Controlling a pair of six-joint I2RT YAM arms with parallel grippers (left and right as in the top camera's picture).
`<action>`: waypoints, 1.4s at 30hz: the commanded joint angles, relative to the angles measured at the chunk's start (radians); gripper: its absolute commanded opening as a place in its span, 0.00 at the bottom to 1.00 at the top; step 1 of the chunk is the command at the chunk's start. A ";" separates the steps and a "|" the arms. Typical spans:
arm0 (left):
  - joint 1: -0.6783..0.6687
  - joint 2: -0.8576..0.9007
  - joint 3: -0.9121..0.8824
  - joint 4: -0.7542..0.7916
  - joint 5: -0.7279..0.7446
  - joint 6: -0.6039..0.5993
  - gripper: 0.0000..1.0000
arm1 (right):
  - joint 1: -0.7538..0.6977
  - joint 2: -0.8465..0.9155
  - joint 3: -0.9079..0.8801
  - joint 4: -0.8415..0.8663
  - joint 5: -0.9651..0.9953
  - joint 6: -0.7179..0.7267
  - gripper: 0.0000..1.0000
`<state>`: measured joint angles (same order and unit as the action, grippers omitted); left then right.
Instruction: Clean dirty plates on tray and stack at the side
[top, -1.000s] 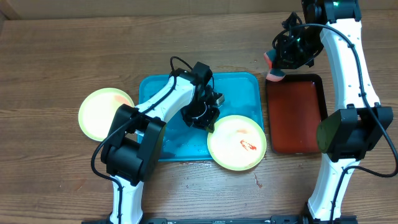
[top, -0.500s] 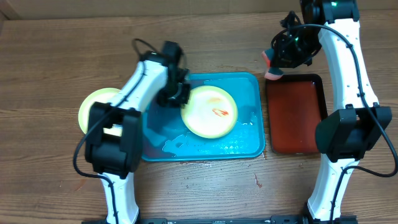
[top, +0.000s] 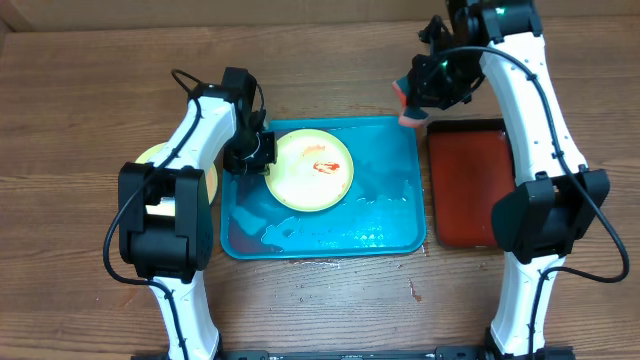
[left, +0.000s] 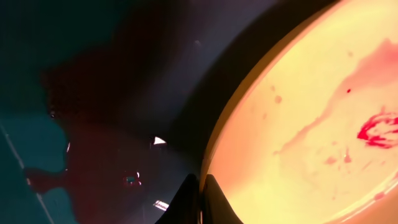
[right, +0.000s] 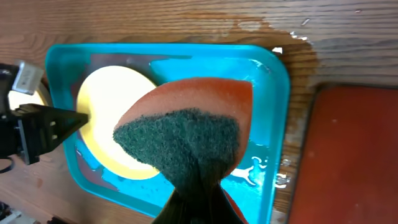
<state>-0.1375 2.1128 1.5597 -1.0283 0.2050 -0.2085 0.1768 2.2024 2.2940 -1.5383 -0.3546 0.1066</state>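
1. Left gripper (top: 262, 160): the fingers are closed on the rim of a lime-rimmed plate (top: 312, 170). The wrist view shows both tips pinching the raised edge, with the plate's face spreading away from them.
2. Plate: it lies inside the blue tray (top: 400, 235), flat or nearly so as far as the overhead view tells. A red smear (top: 325, 167) sits beyond the centre as seen from the left fingers, and the wrist view shows fainter pink streaks across the face.
3. Right gripper (top: 424, 88): the fingers are clamped on a sponge (top: 408, 108), which has an orange body and a dark scouring face and hangs beyond the tips. It is above the tray corner nearest the red tray (top: 470, 190), apart from the plate.
4. Second plate (top: 143, 160): it is on the table (top: 100, 60), outside the tray and behind the left fingers, mostly hidden by the left arm. No third plate is in view.
5. Handling (judgement): the plate looks like thin, stiff plastic, light and slick with water and sauce. The tray beneath it is wet too, so the plate will likely slide or spin under a scrubbing stroke. The rim is the sensible hold, since it gives the fingers a lip and leaves the soiled face open to the sponge. A pinch at one point resists turning poorly, so strokes toward the left fingers should be steadier than strokes across them.
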 joint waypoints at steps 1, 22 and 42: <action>-0.002 -0.001 -0.018 0.025 0.006 -0.037 0.04 | 0.055 0.024 0.007 0.024 -0.002 0.043 0.04; -0.001 -0.001 -0.018 0.031 0.037 -0.021 0.04 | 0.339 0.033 -0.320 0.401 0.201 0.394 0.04; -0.001 -0.001 -0.018 0.011 0.089 0.056 0.04 | 0.307 0.105 -0.509 0.620 0.099 0.396 0.04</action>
<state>-0.1371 2.1128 1.5486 -1.0077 0.2550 -0.1967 0.5091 2.2768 1.7893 -0.9344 -0.1844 0.4946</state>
